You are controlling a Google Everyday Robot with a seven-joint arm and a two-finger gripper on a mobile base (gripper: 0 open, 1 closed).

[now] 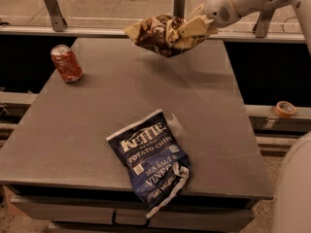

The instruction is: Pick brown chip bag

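Pincer (188, 30) holds brown chip bag (153, 34) aloft — over grey table (121, 89).

The blue bag (150, 161) reads "KETTLE" in large white letters, with "POTATO CHIPS" beneath and then "SEA SALT &" and what looks like "VINEGAR" across a crease. Nothing is legible on the brown chip bag (153, 33), clamped in the gripper (187, 30) above the far edge of the table (97, 130), nor on the can (65, 63).
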